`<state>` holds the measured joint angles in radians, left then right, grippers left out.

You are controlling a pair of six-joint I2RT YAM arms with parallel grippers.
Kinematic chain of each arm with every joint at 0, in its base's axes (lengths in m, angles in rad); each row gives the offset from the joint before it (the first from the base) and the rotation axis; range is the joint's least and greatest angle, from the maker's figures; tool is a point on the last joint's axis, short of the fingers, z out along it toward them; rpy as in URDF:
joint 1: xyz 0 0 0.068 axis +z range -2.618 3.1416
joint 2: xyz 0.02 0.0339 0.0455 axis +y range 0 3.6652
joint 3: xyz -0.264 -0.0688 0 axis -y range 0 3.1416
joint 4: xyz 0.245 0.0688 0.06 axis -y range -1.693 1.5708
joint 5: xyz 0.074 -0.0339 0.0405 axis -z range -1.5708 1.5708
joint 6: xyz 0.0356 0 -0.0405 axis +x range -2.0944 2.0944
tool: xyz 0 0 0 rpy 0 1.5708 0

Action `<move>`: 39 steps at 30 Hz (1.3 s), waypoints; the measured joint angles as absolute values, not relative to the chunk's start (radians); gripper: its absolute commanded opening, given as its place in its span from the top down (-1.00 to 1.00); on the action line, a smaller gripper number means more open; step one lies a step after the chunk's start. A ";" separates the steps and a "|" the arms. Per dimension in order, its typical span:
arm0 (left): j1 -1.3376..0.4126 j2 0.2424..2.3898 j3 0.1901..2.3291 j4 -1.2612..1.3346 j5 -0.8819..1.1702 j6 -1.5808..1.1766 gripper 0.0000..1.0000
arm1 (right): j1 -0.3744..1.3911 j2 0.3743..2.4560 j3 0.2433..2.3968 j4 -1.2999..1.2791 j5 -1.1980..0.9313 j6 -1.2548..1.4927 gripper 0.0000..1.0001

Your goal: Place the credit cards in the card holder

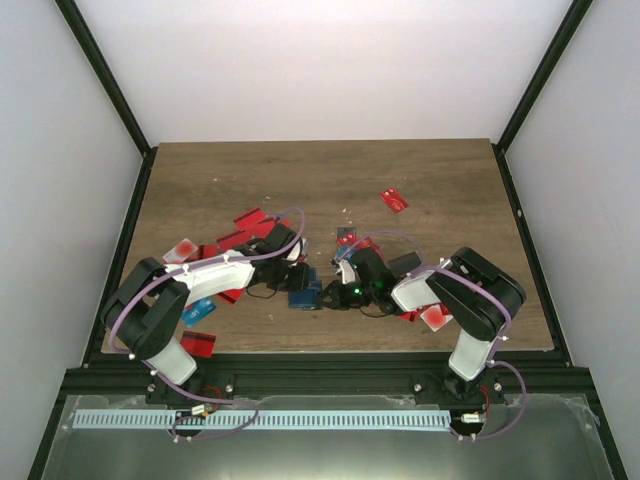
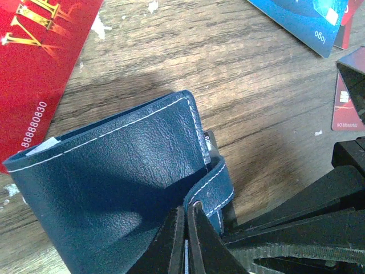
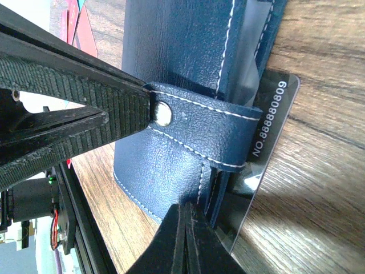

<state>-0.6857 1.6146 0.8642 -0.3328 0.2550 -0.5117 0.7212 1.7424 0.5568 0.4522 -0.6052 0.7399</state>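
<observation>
The navy card holder [image 1: 303, 296] lies at the table's near middle between both grippers. In the left wrist view the card holder [image 2: 108, 182] fills the lower left, and my left gripper [image 2: 187, 220] is shut on its snap strap [image 2: 212, 185]. In the right wrist view my right gripper [image 3: 188, 220] is shut on the near edge of the card holder [image 3: 171, 51]. A black card [image 3: 269, 123] lies half under it. The strap's snap [image 3: 163, 114] sits at the left gripper's fingertips [image 3: 114, 108]. Red cards [image 1: 255, 222] lie scattered around the arms. My left gripper [image 1: 300, 276] and right gripper [image 1: 332, 294] nearly touch.
A red card [image 2: 34, 68] lies just beyond the holder and a blue card [image 2: 302, 17] farther off. One red card [image 1: 395, 200] lies alone toward the back right. More cards lie by the left arm [image 1: 200, 343] and the right arm [image 1: 435, 317]. Black frame rails edge the table.
</observation>
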 measured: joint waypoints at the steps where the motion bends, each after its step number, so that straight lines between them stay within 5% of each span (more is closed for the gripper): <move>1: -0.686 1.615 0.864 -0.335 0.252 -0.512 0.92 | 0.721 1.744 0.557 0.453 -0.606 0.739 0.99; 26: -0.685 1.614 0.871 -0.377 0.204 -0.511 0.92 | 0.721 1.774 0.575 0.454 -0.606 0.741 0.98; 39: -0.682 1.615 0.854 -0.344 0.210 -0.508 0.92 | 0.721 1.629 0.540 0.453 -0.674 0.732 0.96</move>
